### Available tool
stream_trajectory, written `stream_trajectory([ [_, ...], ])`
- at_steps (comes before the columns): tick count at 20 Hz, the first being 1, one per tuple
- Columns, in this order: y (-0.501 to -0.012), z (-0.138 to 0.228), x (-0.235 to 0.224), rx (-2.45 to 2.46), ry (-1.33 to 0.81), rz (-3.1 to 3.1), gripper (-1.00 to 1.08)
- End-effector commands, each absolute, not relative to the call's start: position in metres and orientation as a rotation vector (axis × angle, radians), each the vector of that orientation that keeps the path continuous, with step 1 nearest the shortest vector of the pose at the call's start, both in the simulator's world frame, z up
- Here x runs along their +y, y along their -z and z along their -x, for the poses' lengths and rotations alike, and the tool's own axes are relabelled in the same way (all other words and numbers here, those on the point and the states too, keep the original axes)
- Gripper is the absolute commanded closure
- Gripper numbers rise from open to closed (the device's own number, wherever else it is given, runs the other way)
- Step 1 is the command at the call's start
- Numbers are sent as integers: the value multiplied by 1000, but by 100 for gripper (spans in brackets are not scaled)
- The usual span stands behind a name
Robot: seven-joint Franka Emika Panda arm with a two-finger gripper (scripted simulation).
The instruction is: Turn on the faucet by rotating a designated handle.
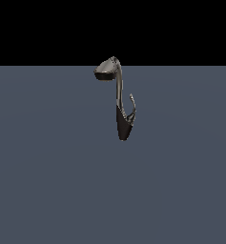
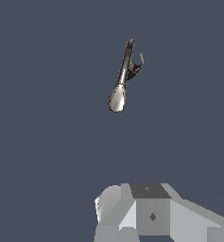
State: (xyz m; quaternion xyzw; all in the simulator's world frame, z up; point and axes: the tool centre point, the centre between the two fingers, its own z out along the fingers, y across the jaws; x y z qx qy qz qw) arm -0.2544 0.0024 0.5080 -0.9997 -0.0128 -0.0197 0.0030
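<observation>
The faucet [image 1: 119, 100] stands upright on the grey floor in the exterior view, dark and glossy, with a thin curved neck, a tapered dark base and an oval silvery spout head [image 1: 106, 69] toward the exterior view's left. The handle [image 1: 132, 107] is a thin curved lever branching from the lower body toward the exterior view's right, tip pointing up. The wrist view looks down on the faucet [image 2: 124, 71], with its spout head [image 2: 116, 98] and handle [image 2: 138, 65]. Grey blocky parts of my gripper [image 2: 151, 212] show at the frame's edge, well apart from the faucet. Its fingers are not distinguishable.
A flat grey-blue floor [image 1: 47, 181] stretches around the faucet, with a black background behind it. No other object shows. The arm does not appear in the exterior view.
</observation>
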Motion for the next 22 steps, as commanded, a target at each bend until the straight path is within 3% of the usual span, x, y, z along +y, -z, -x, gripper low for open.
stream_trajectory([
  [1,-508,254,2,-40,62,3135,108],
  [12,-497,233,8,90,15,3101,108],
  [22,-467,177,17,421,-105,2984,108],
])
